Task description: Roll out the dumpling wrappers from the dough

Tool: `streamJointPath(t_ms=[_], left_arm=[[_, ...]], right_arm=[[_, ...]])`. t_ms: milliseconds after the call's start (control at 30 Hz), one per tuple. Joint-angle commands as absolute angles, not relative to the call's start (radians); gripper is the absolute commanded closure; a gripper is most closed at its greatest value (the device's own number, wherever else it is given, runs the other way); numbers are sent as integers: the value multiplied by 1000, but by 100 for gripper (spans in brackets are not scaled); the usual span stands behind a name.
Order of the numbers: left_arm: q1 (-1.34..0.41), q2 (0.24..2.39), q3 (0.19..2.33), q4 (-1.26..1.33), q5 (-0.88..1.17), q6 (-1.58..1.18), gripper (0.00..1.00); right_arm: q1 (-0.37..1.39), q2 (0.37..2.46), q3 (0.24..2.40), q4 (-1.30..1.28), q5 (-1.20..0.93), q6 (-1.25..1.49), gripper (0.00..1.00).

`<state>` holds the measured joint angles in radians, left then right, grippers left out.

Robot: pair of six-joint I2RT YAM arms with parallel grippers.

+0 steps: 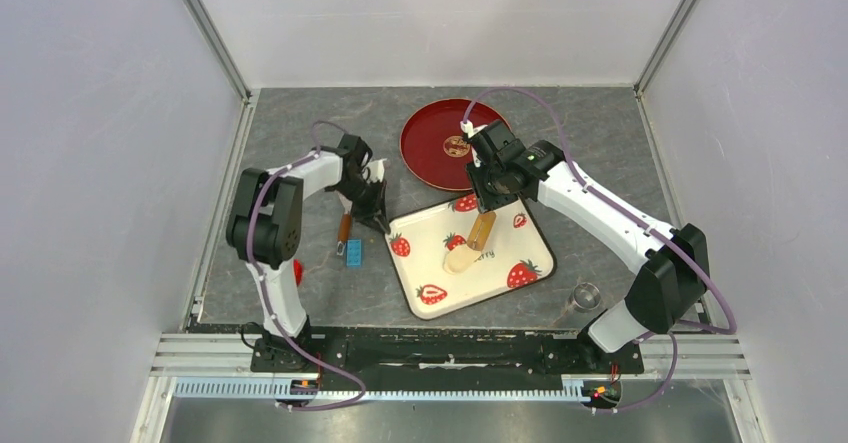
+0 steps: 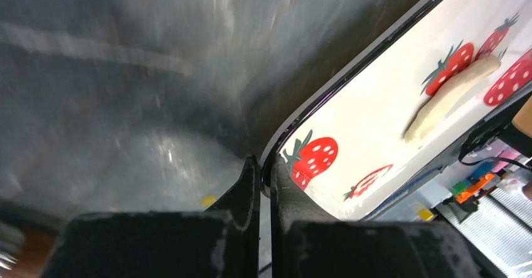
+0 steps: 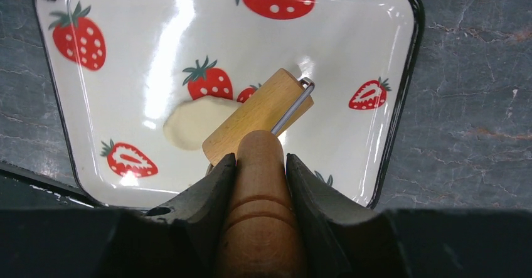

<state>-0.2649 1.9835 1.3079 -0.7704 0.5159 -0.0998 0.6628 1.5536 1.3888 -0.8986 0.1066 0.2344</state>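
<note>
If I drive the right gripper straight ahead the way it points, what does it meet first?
The right gripper is shut on the roller, whose barrel leads. That barrel would press into the dough, then the tray beneath. Whether it already touches the dough is unclear.

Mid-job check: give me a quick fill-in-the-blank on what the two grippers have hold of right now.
1. The right gripper holds the roller by its ____.
2. The roller's barrel is over one end of the pale ____.
3. The left gripper is shut on the rim of the strawberry ____.
Missing: handle; dough; tray.
</note>
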Motion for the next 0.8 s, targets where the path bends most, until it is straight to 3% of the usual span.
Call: streamJointPath(t_ms=[0, 67, 200, 233, 500, 767], left_arm=[[-286, 1798, 1109, -708, 446, -285, 98], [-290, 1740, 1035, -689, 465, -304, 92], [-289, 1719, 1027, -690, 467, -260, 53], [-289, 1736, 1064, -704, 469, -232, 48], [-308, 1977, 1394, -840, 589, -3, 41], [-406, 2107, 1493, -904, 646, 69, 50]], right_arm=[[658, 1526, 1410, -858, 109, 222, 100], [656, 1522, 1398, -854, 106, 221, 100], [651, 1509, 1378, -847, 100, 218, 100], [650, 1505, 1375, -847, 97, 215, 100], [636, 1463, 1357, -851, 97, 221, 100], [627, 1415, 1330, -861, 112, 237, 100]])
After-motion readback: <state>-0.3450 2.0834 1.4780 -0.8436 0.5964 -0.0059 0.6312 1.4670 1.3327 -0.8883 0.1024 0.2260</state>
